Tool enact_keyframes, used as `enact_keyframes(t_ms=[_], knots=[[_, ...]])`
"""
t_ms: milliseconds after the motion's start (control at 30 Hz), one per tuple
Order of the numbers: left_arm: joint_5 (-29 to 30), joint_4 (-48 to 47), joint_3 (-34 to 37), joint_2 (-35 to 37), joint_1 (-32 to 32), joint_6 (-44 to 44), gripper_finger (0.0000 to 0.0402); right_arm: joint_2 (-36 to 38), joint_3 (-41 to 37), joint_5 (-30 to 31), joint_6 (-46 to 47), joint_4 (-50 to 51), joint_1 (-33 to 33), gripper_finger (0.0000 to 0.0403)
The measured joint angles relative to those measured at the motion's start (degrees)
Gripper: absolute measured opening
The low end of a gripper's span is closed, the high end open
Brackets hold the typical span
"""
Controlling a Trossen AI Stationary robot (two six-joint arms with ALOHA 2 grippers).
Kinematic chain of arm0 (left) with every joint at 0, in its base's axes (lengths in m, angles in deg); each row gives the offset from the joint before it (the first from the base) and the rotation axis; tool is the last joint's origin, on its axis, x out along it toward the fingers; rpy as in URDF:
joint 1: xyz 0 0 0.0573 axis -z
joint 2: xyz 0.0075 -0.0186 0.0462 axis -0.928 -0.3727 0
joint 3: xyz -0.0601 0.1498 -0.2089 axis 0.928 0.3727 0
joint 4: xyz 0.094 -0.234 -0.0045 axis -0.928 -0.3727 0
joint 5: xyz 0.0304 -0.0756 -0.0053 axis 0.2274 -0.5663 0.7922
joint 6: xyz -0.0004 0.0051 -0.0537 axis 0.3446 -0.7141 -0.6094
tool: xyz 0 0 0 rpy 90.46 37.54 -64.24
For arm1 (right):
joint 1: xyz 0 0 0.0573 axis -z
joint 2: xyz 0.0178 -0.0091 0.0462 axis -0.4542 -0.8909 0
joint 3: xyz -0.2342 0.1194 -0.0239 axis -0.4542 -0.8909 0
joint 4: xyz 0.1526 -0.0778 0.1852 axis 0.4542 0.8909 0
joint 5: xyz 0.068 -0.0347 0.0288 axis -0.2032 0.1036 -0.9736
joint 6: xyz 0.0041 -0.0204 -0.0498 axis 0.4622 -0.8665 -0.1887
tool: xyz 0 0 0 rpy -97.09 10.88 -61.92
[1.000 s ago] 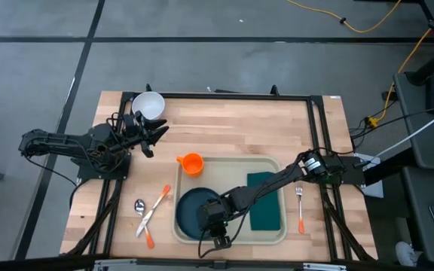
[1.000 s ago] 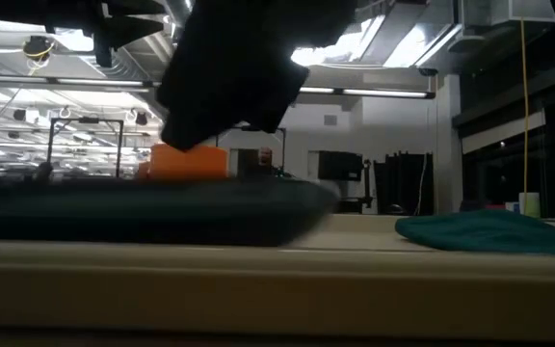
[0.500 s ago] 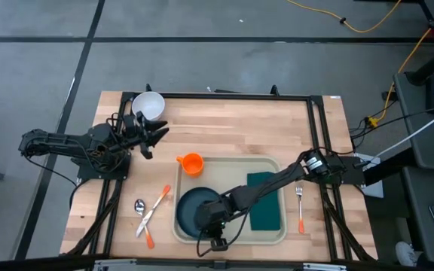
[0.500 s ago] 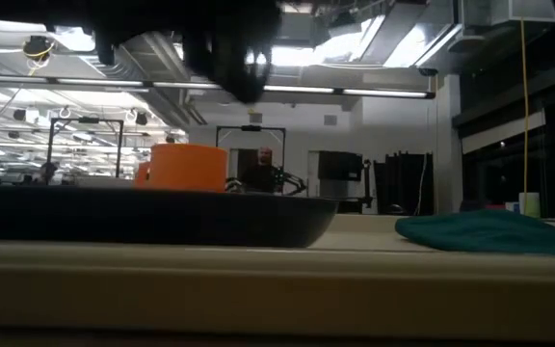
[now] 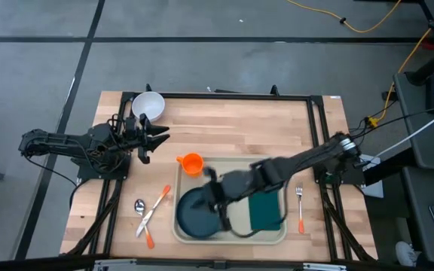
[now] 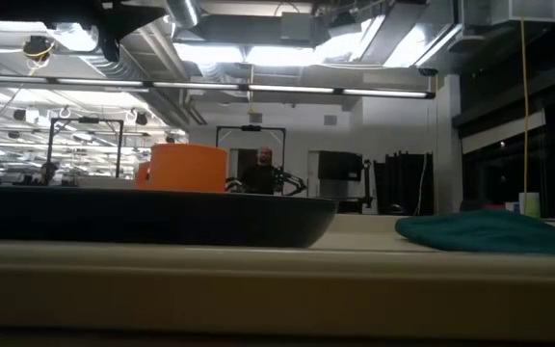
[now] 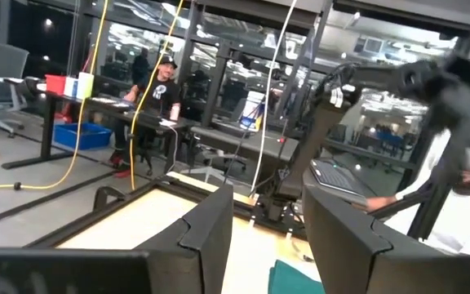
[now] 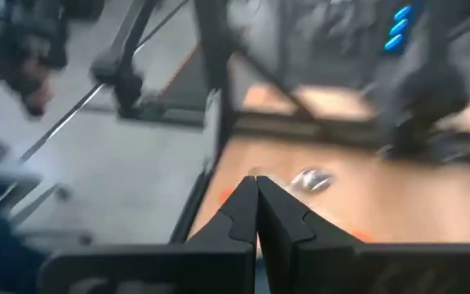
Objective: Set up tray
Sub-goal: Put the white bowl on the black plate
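The beige tray (image 5: 236, 169) lies on the wooden table and holds a dark teal plate (image 5: 194, 214), an orange cup (image 5: 192, 163) at its far left corner and a folded teal cloth (image 5: 265, 209). In the low view the plate (image 6: 152, 217) lies flat on the tray (image 6: 277, 280), with the cup (image 6: 186, 166) behind it and the cloth (image 6: 489, 231) to the right. My right gripper (image 5: 211, 184), blurred, hangs shut and bare (image 8: 256, 208) above the plate. My left gripper (image 5: 160, 134) waits open (image 7: 268, 237) at the far left.
A white bowl (image 5: 148, 105) stands at the table's far left corner. A spoon (image 5: 139, 205) and orange-handled cutlery (image 5: 155, 212) lie left of the tray, and a fork (image 5: 300, 207) lies to its right. A black frame rings the table.
My right gripper has come off the plate's near edge, risen high above the tray and out of the low view, and tipped up from pointing down. The plate has settled flat on the tray. My left gripper has turned a little where it stands.
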Motion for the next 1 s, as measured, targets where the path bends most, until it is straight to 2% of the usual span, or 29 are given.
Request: enact_keyframes(t_ms=[133,267,433,567,667,800,1000], knots=[[-0.7,0.0,0.0,0.1,0.0,0.2,0.0143,5.2,0.0,5.1,-2.6,0.5,1.6,0.0005],[-3.8,0.0,0.0,0.8,0.0,0.3,0.0136,9.9,0.0,12.0,-2.9,3.2,3.5,0.0008],[-5.5,-1.0,0.0,3.6,0.0,7.4,0.0091,14.8,0.0,17.6,-1.9,10.2,6.2,0.0005],[-6.3,-3.8,0.0,6.9,0.0,8.2,0.0039,17.2,0.0,17.6,0.0,15.9,9.2,0.0005],[-7.2,-8.8,0.0,9.8,0.0,9.4,0.0008,18.2,0.0,15.1,-0.9,18.2,11.5,0.0006],[-5.1,-14.1,0.0,13.4,0.0,10.9,0.0003,19.8,0.0,12.7,-1.5,21.0,14.0,0.0004],[-4.2,-14.7,0.0,17.9,0.0,10.0,0.0002,22.7,-0.2,13.1,-3.1,25.1,15.7,0.0003]])
